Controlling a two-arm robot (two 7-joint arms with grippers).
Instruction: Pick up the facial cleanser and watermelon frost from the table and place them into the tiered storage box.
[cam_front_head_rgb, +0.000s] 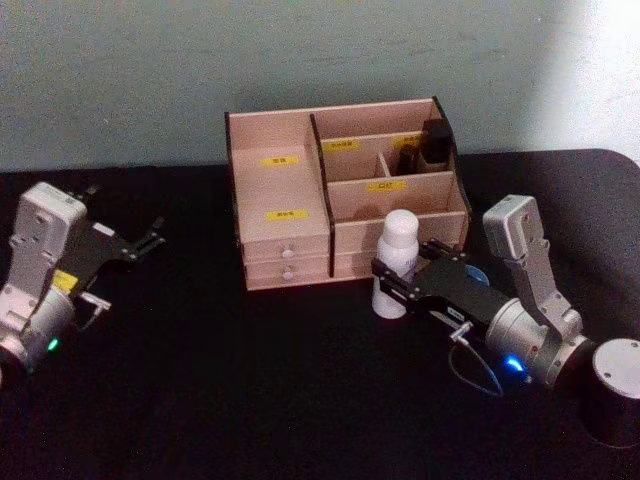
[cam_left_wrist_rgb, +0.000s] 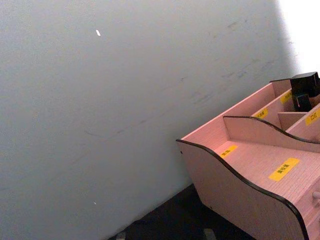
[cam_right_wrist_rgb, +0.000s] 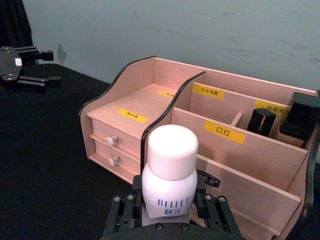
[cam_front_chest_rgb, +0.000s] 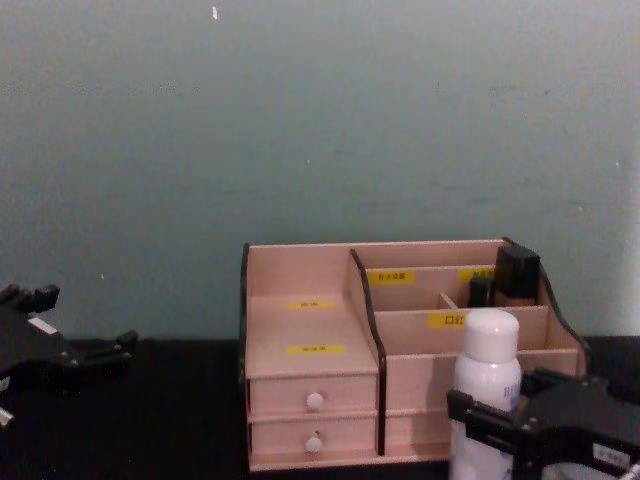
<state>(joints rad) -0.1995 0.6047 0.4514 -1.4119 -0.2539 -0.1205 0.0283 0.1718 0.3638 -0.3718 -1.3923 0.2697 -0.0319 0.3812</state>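
The facial cleanser (cam_front_head_rgb: 398, 240) is a white bottle with a white cap, standing upright on the black table just in front of the tiered storage box (cam_front_head_rgb: 280, 200). My right gripper (cam_front_head_rgb: 392, 282) is shut on the middle of its body, one finger on each side, as the right wrist view shows around the bottle (cam_right_wrist_rgb: 169, 170). In the chest view the bottle (cam_front_chest_rgb: 487, 375) rises above the right gripper (cam_front_chest_rgb: 495, 425). My left gripper (cam_front_head_rgb: 150, 238) hangs open and empty at the far left, away from the box. I cannot make out the watermelon frost.
Dark containers (cam_front_head_rgb: 428, 148) stand in the box's back right compartments. The black cylinder (cam_front_head_rgb: 612, 392) at the right is part of my right arm. A small bluish thing (cam_front_head_rgb: 478, 272) peeks out behind the right gripper. The wall is close behind the box.
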